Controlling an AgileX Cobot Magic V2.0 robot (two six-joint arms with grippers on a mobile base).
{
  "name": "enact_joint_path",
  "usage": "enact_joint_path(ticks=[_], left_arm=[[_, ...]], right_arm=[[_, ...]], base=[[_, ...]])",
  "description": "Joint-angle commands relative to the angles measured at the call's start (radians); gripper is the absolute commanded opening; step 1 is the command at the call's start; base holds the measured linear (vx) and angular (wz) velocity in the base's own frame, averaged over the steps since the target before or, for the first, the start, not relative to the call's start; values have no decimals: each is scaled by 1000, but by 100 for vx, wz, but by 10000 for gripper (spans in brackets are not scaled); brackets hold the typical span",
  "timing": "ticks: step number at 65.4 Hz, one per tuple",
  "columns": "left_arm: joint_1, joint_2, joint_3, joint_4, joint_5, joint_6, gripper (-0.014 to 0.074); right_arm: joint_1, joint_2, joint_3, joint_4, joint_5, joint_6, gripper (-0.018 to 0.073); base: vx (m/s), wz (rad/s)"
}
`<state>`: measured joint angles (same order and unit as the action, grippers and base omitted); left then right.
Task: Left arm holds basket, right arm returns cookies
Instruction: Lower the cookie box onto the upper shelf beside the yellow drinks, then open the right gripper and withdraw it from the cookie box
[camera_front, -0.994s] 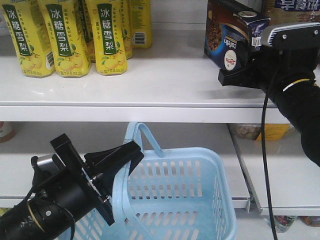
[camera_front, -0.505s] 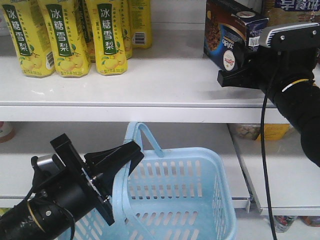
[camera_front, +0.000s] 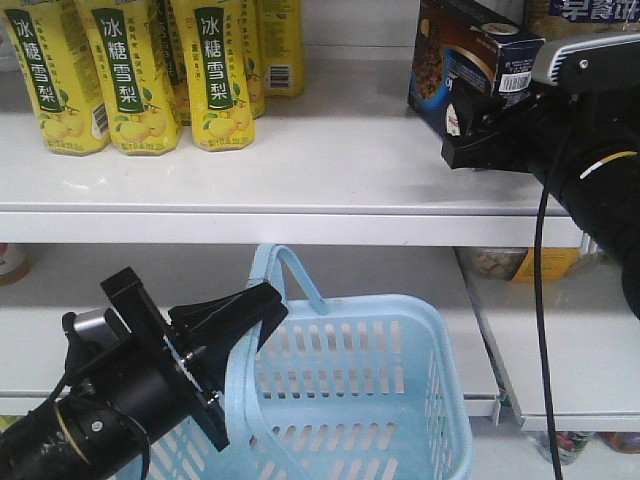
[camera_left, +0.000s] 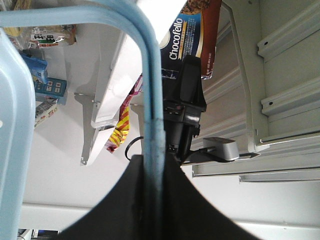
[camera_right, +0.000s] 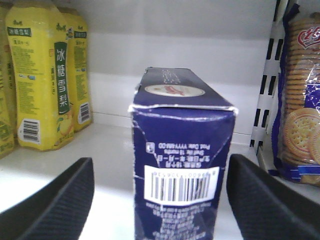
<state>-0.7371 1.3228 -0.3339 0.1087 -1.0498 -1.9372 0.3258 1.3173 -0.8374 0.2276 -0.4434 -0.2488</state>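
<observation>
The tall dark navy cardboard box of cookies (camera_front: 462, 70) stands on the upper white shelf (camera_front: 330, 160), towards its right end and back from the front edge, barcode end facing the right arm's camera. In the right wrist view the bulky black right arm's gripper (camera_right: 159, 200) has its two ribbed pads wide apart, one on each side of the box with clear gaps, so the claw is open and holds nothing. Whether the box's base sits flat on the shelf cannot be told.

The step in hand looks like the release and pull-back. To do it well, the jaws should stay spread and the arm draw straight back along the box's long axis, so neither pad clips a corner and tips it. Sideways drift risks the blue bag of round crackers (camera_right: 300, 100) to the right and the yellow drink bottles (camera_front: 130, 70) at the shelf's left end.

Below, the slim black left arm's plate gripper (camera_left: 152, 200) is clamped on a hoop handle of the light blue plastic slotted basket (camera_front: 360, 400); it should hold steady.
</observation>
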Motion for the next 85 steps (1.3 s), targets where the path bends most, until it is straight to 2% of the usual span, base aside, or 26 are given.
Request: enact_joint_path(ticks=[1, 19, 30, 39, 54, 70, 85], left_arm=[[9, -32, -38, -48, -211, 14, 0], [9, -32, -38, -48, -211, 14, 0], [9, -32, -38, -48, -211, 14, 0], [9, -32, -38, -48, -211, 14, 0], [9, -32, -38, -48, -211, 14, 0], [9, -32, -38, -48, -211, 14, 0], [9, -32, -38, -48, -211, 14, 0]], right_arm=[[4, -51, -31, -16, -35, -5, 522], [4, -174, -31, -16, 95, -5, 512], [4, -261, -31, -17, 171, -6, 454], [4, -333, -31, -22, 228, -17, 340], [3, -434, -31, -94, 322, -64, -17], [-3, -515, -31, -148, 388, -58, -6], [-120, -598, -31, -152, 467, -27, -6]], base=[[0, 0], [0, 0], [0, 0], [0, 0], [0, 0], [0, 0], [0, 0]])
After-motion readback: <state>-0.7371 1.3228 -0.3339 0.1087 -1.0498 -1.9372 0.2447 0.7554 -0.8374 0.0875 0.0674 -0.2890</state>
